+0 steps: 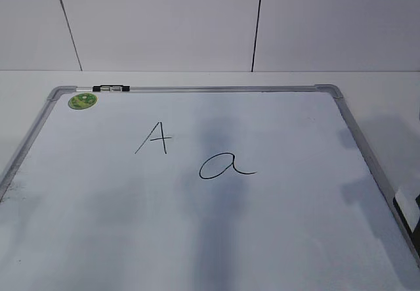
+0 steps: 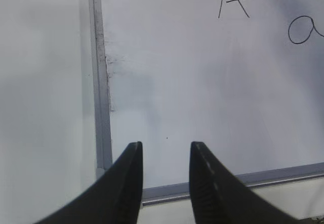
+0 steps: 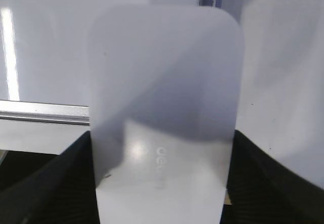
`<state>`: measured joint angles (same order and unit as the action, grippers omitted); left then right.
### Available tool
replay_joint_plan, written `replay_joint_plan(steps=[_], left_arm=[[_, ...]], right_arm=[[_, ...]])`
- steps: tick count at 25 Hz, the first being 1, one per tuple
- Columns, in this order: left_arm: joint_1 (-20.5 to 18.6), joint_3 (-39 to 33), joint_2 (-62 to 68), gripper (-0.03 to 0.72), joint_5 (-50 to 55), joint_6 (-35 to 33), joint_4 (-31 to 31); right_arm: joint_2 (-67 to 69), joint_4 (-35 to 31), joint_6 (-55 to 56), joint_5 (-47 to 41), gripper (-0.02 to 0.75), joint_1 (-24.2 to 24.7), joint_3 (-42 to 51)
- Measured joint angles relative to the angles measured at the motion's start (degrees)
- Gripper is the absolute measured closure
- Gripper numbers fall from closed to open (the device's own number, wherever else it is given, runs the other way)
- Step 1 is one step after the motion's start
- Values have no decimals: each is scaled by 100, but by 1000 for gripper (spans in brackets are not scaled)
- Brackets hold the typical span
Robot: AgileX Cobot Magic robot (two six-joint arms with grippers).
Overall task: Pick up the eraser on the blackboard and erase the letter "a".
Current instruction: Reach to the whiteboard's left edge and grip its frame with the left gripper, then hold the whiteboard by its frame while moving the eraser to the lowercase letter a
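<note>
The blackboard (image 1: 262,238) lies flat, white with a silver frame. The letter "a" (image 1: 225,165) is drawn in black near its middle and shows partly in the left wrist view (image 2: 306,30). The eraser (image 3: 164,107), a white rounded block with grey lettering, sits between the jaws of my right gripper (image 3: 162,138), which press on both of its long sides. In the exterior view the eraser (image 1: 407,207) is at the board's right edge. My left gripper (image 2: 166,150) is open and empty above the board's near left corner.
A capital "A" (image 1: 155,137) is drawn left of the "a". A round green magnet (image 1: 83,100) sits at the far left corner. A black and silver marker (image 1: 111,89) lies on the far frame. A white wall stands behind the table.
</note>
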<state>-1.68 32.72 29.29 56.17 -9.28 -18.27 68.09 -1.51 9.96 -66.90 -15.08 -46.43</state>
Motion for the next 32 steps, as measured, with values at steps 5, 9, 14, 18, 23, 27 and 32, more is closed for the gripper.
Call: replay_joint_plan(steps=[5, 9, 14, 18, 23, 27, 32], left_arm=[[0, 114, 1199, 433, -204, 0, -53], [0, 366, 2003, 399, -259, 0, -53], [0, 954, 2831, 381, -444, 0, -30], [0, 1489, 3683, 375, -495, 0, 161], [0, 1920, 4617, 375, -503, 0, 266], [0, 2075, 5066, 375, -550, 0, 488], [0, 2293, 5516, 374, -692, 0, 564]], right_arm=[[0, 0, -19, 0, 166, 0, 0], [0, 0, -45, 0, 166, 0, 0], [0, 0, -56, 22, 166, 0, 0], [0, 19, -56, 44, 166, 0, 0], [0, 19, -56, 44, 166, 0, 0], [0, 33, -65, 71, 166, 0, 0], [0, 33, -65, 154, 166, 0, 0]])
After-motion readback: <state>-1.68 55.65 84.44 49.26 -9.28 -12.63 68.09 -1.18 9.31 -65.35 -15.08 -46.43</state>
